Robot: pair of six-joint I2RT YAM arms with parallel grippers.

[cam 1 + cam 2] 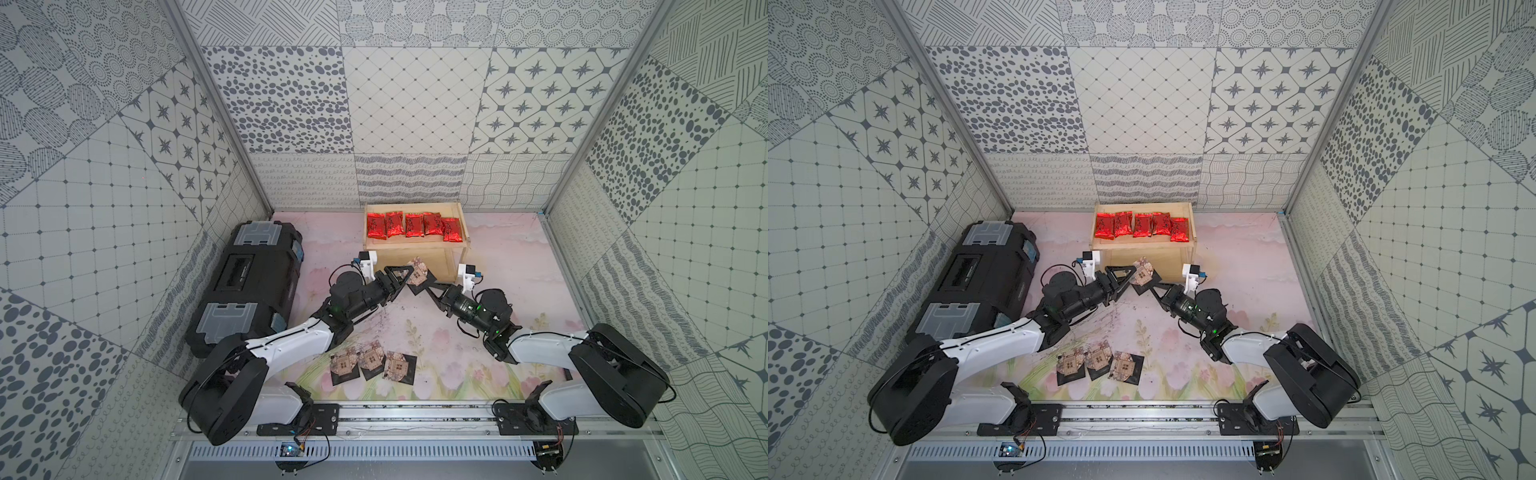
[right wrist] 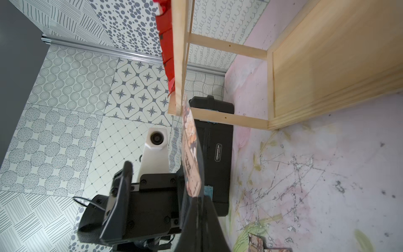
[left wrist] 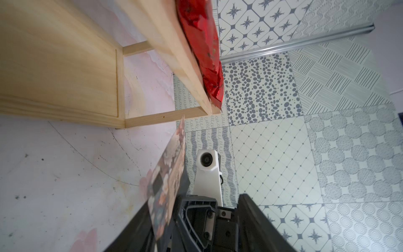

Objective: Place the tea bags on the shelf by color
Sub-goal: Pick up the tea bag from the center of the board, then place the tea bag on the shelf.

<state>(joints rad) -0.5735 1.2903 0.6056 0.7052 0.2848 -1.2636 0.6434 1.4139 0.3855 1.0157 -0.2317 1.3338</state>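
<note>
**Right wrist view: right claw [image 2: 197, 201] pinches a black tea bag [image 2: 192, 152] before the shelf [image 2: 248, 121]**

The right claw is pressed together on the lower edge of one black tea bag with a beige flower print. The bag stands up from the fingers and is seen almost edge-on. Its upper corner is very near the front corner post of the shelf; whether it touches the wood I cannot tell.

The left claw [image 1: 404, 279] is at the same bag from the other side, with its jaws spread wide. One finger lies close along the bag, the other is well apart from it. In both top views the two claws meet just in front of the shelf, before the middle of its front, above the table [image 1: 519, 257].

On the upper tier of the shelf five red tea bags [image 1: 413, 224] lie in one row, side by side. Three more black tea bags [image 1: 371, 365] lie flat on the table, well apart from the shelf on its front side, touching one another. A black toolbox [image 1: 249, 282] lies to the left of the shelf.
</note>
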